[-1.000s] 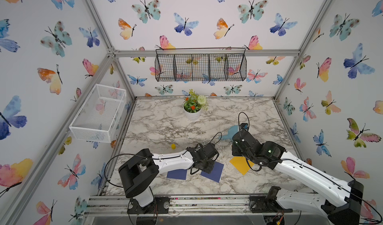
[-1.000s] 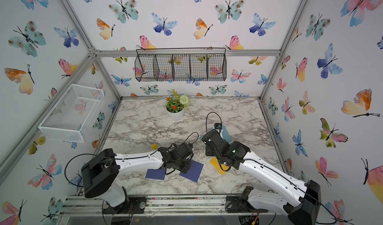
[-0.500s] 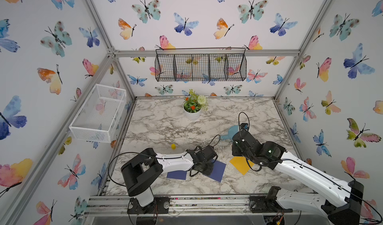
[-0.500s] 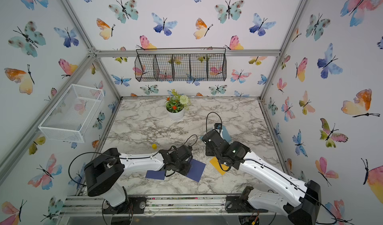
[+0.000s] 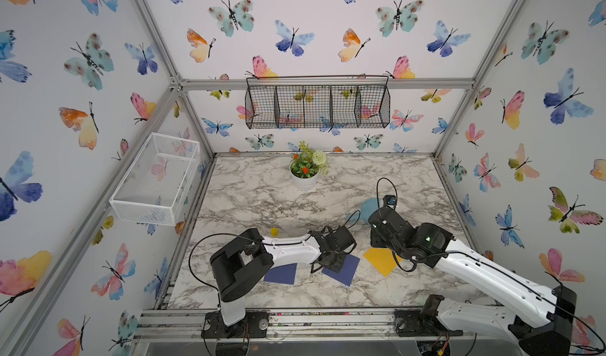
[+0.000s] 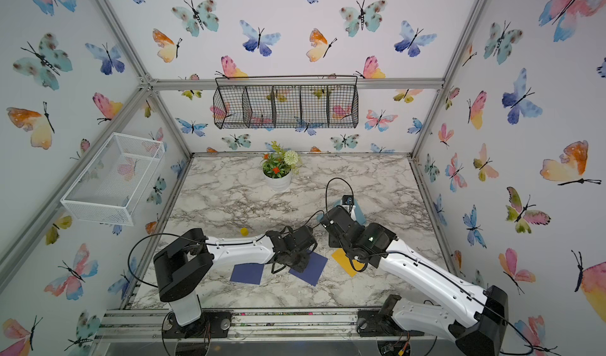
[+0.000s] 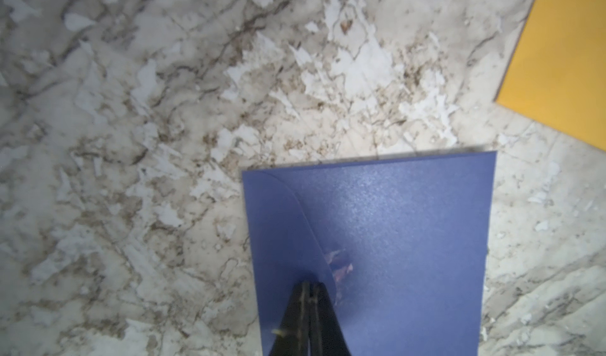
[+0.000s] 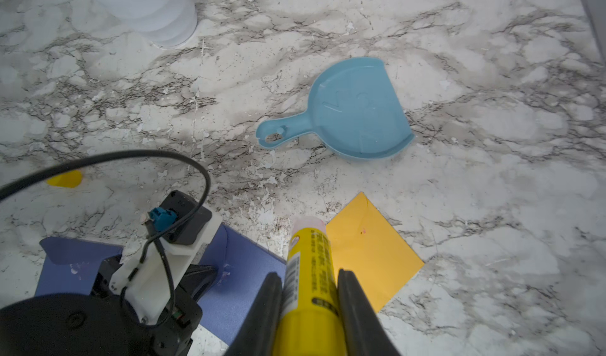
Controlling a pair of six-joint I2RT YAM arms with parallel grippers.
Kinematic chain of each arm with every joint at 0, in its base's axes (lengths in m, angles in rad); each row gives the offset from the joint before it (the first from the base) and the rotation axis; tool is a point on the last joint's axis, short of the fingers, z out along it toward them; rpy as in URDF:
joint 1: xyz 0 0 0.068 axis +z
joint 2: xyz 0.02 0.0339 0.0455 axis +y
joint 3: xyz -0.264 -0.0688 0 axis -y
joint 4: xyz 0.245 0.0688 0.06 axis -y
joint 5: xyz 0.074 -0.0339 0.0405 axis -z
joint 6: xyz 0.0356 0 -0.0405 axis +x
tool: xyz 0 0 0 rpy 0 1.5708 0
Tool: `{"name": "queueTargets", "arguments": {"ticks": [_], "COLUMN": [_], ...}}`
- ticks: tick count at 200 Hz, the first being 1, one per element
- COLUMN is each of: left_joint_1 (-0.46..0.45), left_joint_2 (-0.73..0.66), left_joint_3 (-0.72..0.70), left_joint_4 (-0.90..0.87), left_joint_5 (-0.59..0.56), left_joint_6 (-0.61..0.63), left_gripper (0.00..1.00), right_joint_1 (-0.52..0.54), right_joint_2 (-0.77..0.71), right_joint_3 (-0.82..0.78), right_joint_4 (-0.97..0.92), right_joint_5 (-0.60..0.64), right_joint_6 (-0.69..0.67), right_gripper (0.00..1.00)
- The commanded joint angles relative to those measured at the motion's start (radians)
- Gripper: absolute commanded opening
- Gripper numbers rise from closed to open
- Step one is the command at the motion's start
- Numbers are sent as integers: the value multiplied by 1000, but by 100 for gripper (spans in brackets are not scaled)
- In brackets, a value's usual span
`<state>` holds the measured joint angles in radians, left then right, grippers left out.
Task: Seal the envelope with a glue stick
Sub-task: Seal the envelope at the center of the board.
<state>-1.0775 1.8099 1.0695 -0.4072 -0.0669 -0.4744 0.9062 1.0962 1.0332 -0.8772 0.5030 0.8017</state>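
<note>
- Your right gripper (image 8: 308, 274) pinches the glue stick (image 8: 310, 249) across its yellow body, at the lower centre of the right wrist view.
- The stick's long axis runs in line with the jaws. Its bare, pale tip points away from them, toward the upper frame.
- Your left gripper (image 7: 310, 283) has its jaws pressed almost together on the tip of the flap (image 7: 282, 213), which lies flat on the blue envelope (image 7: 393, 239).
- In the right wrist view, the blue envelope lies to the lower left of the stick's tip, close beside it. The yellow envelope (image 8: 370, 256) lies just right of the tip.
- In a top view, the blue envelope (image 5: 342, 270) sits at lower centre, between the two wrists.
- Judgement: the right arm alone carries the stick, so you likely need to swing the tip left and down under the flap once it is lifted.
</note>
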Motion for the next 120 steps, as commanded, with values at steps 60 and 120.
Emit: {"name": "queueTargets", "arguments": {"ticks": [60, 120], "left_joint_1": [-1, 66], "left_joint_2": [113, 144], "left_joint_3": [-25, 71], "left_joint_4": [-10, 3], "left_joint_5": [-68, -69], "left_joint_6": [39, 112], "left_gripper": [13, 12], "right_joint_1": [-52, -52], "right_joint_2": [-76, -75], "right_joint_3": [48, 57], "right_joint_4": [-124, -92], "right_joint_5": [112, 82], "right_joint_6": [36, 26], "right_gripper": [3, 3]}}
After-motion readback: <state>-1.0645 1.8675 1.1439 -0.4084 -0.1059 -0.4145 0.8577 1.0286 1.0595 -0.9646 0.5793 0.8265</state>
